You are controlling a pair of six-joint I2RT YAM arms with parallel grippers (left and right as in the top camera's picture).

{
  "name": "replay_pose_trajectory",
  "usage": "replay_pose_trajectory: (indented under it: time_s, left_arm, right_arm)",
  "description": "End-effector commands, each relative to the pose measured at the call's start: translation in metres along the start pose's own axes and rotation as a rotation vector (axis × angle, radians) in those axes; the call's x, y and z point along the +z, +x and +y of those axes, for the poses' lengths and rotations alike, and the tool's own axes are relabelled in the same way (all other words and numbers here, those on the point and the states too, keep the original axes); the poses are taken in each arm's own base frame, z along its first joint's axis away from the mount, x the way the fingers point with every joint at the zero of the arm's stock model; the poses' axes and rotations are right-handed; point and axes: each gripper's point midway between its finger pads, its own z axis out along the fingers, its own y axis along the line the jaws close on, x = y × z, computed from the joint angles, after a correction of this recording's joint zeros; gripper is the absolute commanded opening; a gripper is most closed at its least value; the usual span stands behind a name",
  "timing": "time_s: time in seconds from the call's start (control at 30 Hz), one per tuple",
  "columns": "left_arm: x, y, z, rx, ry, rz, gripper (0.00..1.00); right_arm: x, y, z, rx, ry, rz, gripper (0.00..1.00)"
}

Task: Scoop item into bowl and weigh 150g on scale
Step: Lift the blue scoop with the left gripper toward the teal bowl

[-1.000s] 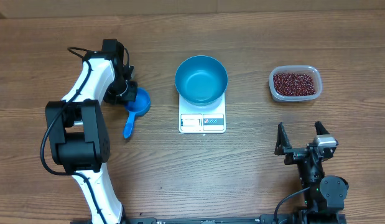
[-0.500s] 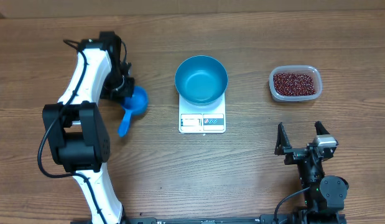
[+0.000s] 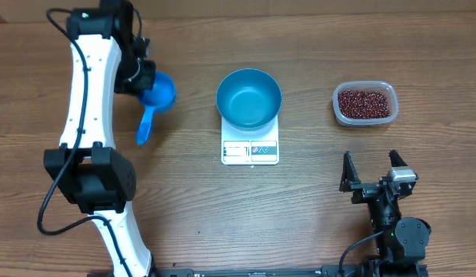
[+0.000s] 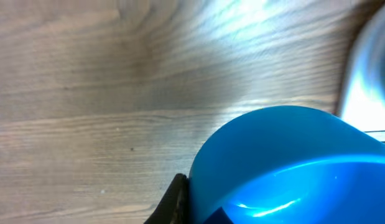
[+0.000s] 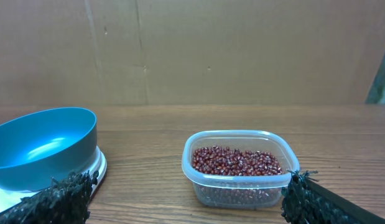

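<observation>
My left gripper (image 3: 142, 77) is shut on the cup end of a small blue handled scoop (image 3: 156, 95), held off the table at the far left with its handle pointing toward me. In the left wrist view the scoop (image 4: 292, 165) fills the lower right, with one dark finger (image 4: 175, 200) pressed against its rim. The blue bowl (image 3: 248, 98) stands empty on the white scale (image 3: 250, 151) at the centre. The red-brown beans (image 3: 364, 102) lie in a clear tub (image 3: 337, 110) at the right. My right gripper (image 3: 371, 171) rests open near the front right, facing the beans (image 5: 237, 160).
Cardboard walls close off the far side of the wooden table. In the right wrist view the bowl (image 5: 43, 146) on the scale (image 5: 100, 167) stands left of the tub (image 5: 242, 194). The left arm's white links run along the table's left side.
The left arm has carried the scoop up off the table and toward the far left. The right arm, bowl, scale and tub have not moved.
</observation>
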Motion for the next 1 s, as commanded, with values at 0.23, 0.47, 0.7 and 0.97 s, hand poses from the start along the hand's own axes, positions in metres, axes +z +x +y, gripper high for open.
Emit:
replay_pose_trajectory:
  time_s: [0.23, 0.47, 0.7, 0.97]
  left_arm:
    - [-0.087, -0.021, -0.070, 0.029, 0.420, -0.227, 0.04]
    - [-0.087, -0.009, -0.075, 0.019, 0.451, -0.180, 0.04]
    - [-0.087, -0.011, -0.075, -0.171, 0.465, -0.143, 0.04]
    - [-0.087, -0.010, -0.075, -0.699, 0.492, -0.009, 0.05]
  right_arm:
    - [0.000, 0.002, 0.001, -0.013, -0.006, -0.001, 1.00]
    - [0.000, 0.002, 0.001, -0.013, -0.006, -0.001, 1.00]
    - [0.000, 0.002, 0.001, -0.013, -0.006, -0.001, 1.00]
    - [0.000, 0.002, 0.001, -0.013, -0.006, -0.001, 1.00]
